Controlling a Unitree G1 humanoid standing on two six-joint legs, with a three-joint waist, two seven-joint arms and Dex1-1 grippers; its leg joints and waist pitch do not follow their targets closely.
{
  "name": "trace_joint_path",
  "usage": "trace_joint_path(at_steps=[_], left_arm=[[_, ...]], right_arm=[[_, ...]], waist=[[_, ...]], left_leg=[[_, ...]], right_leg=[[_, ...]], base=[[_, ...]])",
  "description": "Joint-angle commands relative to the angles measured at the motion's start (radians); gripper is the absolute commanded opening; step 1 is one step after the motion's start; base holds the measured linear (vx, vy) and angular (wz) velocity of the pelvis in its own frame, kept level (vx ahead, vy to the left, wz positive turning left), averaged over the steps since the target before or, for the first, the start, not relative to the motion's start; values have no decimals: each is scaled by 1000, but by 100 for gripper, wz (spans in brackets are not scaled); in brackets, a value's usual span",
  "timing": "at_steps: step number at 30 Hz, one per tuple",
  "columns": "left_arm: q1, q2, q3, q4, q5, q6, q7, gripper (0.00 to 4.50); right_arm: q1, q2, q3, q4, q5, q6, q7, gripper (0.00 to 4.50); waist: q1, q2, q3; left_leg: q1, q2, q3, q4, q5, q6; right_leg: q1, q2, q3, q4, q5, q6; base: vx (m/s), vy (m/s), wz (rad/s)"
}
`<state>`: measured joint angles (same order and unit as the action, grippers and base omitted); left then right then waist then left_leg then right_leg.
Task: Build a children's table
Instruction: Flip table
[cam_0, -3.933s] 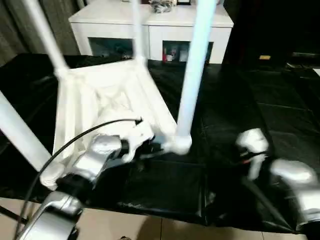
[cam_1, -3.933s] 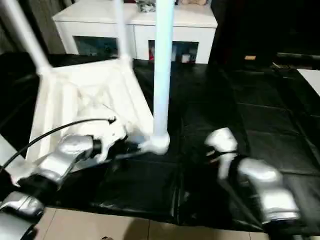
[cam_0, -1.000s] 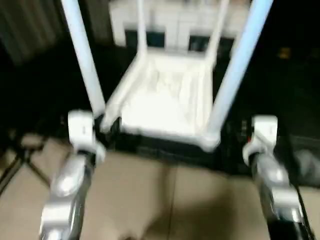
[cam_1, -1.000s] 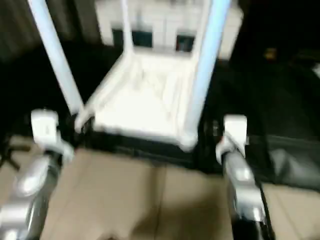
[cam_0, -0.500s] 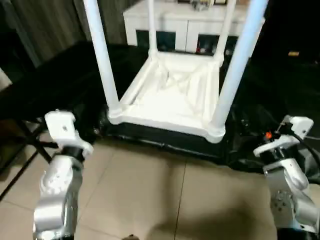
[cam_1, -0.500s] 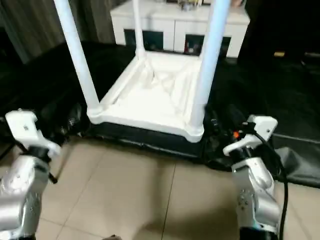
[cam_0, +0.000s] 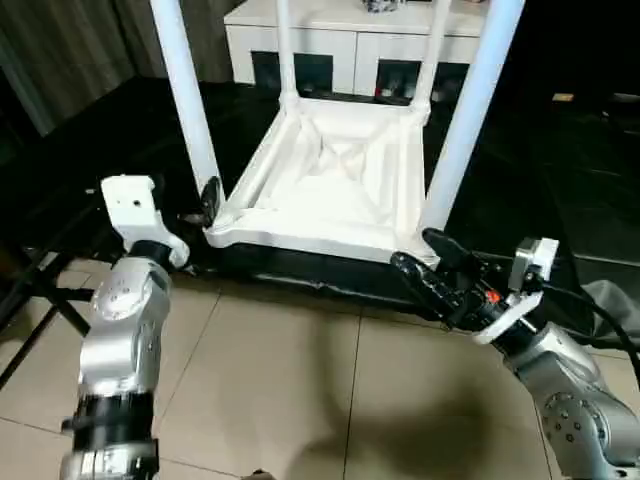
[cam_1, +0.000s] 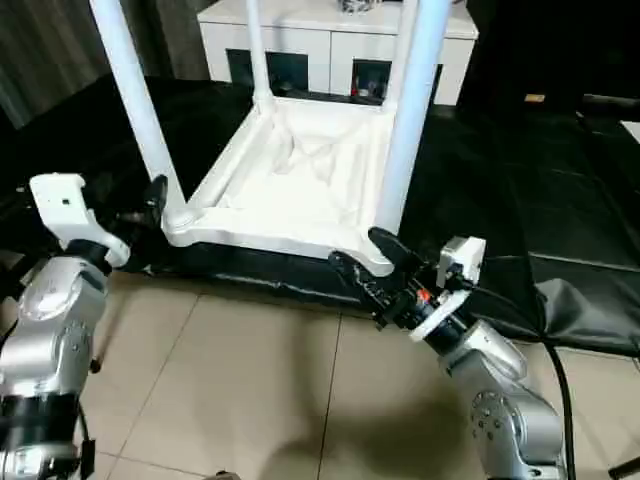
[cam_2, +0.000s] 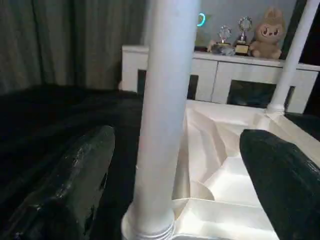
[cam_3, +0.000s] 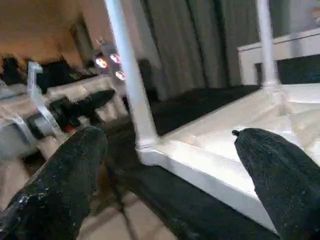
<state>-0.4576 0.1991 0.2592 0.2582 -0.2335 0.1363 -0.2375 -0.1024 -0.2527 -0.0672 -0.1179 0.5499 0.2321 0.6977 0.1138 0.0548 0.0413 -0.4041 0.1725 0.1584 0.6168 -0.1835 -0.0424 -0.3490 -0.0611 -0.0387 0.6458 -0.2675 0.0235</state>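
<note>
The children's table (cam_0: 340, 190) lies upside down on a black mat, its ribbed underside facing up and four white legs standing in the corner sockets. My left gripper (cam_2: 175, 142) is open beside the near-left leg (cam_0: 185, 100), fingers (cam_2: 75, 170) wide apart and clear of it. The leg lines up with the gap in the left wrist view. My right gripper (cam_0: 412, 250) is open too, pointing at the near-right corner below the near-right leg (cam_0: 465, 110), touching nothing. In the right wrist view its fingers (cam_3: 65, 170) frame the table's edge (cam_3: 200, 160).
A white cabinet (cam_0: 340, 30) with dark glass doors stands behind the table, with trophies and a plush toy (cam_2: 265, 32) on top. The black mat (cam_0: 560, 170) spreads to the right. Beige floor tiles (cam_0: 300, 380) lie in front. A dark stand's legs (cam_0: 40, 290) show at left.
The camera has shifted. My left gripper has opened wider and moved up beside the near-left leg. My right gripper has swung round to point at the near-right corner.
</note>
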Motion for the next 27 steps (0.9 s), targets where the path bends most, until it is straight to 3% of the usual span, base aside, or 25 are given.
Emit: trace_joint_path(at_steps=[1,2,3,4,5,7,8,9,11,13,19,27], left_arm=[[-95,33,-5,136,33,-15,14,444],[-95,33,-5,136,33,-15,14,444],[-165,50,-8,233,57,-33,40,444],[-165,50,-8,233,57,-33,40,444],[-192,58,-11,269,66,-37,49,444],[-239,67,-11,331,76,-54,57,444],[-287,79,-16,405,84,-59,52,444],[-287,79,-16,405,84,-59,52,444],[-340,95,-20,493,91,-59,58,444],[-404,114,-34,609,119,-80,70,444],[-489,131,-29,751,127,-101,58,444],[-542,124,6,849,82,-106,6,376]], right_arm=[[-42,27,38,53,-105,-34,-89,450],[-42,27,38,53,-105,-34,-89,450],[-63,50,70,68,-123,-23,-108,450],[-63,50,70,68,-123,-23,-108,450],[-72,59,84,73,-138,-27,-116,450],[-86,78,97,82,-144,-22,-132,450],[-102,93,110,96,-166,-27,-152,450],[-102,93,110,96,-166,-27,-152,450],[-125,115,117,125,-195,-48,-181,450],[-153,133,119,156,-226,-69,-212,450],[-183,145,119,169,-237,-67,-240,450],[-181,154,123,175,-236,-73,-222,450]], waist=[[-1,-10,-52],[-3,-9,-53],[-3,-12,-56],[-1,-11,-56],[-2,-17,-59],[-1,-16,-63],[0,-24,-65],[2,-21,-67],[5,-22,-76],[3,-19,-76],[3,-19,-70],[3,-17,-67]], left_leg=[[30,54,-26,-95,-220,-25],[33,50,-24,-94,-225,-30],[28,53,-28,-97,-213,-28],[30,53,-28,-96,-208,-29],[32,56,-29,-95,-188,-24],[30,54,-27,-89,-138,-9],[26,51,-25,-85,-100,5],[28,51,-24,-82,-84,10],[26,49,-21,-71,-26,32],[24,50,-22,-71,-16,48],[29,58,-20,-80,-109,26],[29,56,-18,-83,-141,21]], right_leg=[[1,-84,42,-89,-42,-167],[-1,-83,42,-90,-51,-164],[10,-88,42,-88,-35,-161],[7,-86,41,-88,-23,-158],[10,-88,41,-83,33,-162],[12,-88,39,-72,133,-171],[15,-87,38,-67,183,-176],[12,-86,38,-65,204,-176],[11,-84,37,-52,304,-178],[8,-83,32,-50,346,-183],[7,-89,36,-57,259,-203],[6,-92,37,-63,210,-219]], base=[[0,0,0],[0,0,0],[0,0,0],[0,0,0],[0,0,0],[0,0,0],[0,0,0],[0,0,0],[0,0,0],[0,0,0],[0,0,0],[0,0,0]])
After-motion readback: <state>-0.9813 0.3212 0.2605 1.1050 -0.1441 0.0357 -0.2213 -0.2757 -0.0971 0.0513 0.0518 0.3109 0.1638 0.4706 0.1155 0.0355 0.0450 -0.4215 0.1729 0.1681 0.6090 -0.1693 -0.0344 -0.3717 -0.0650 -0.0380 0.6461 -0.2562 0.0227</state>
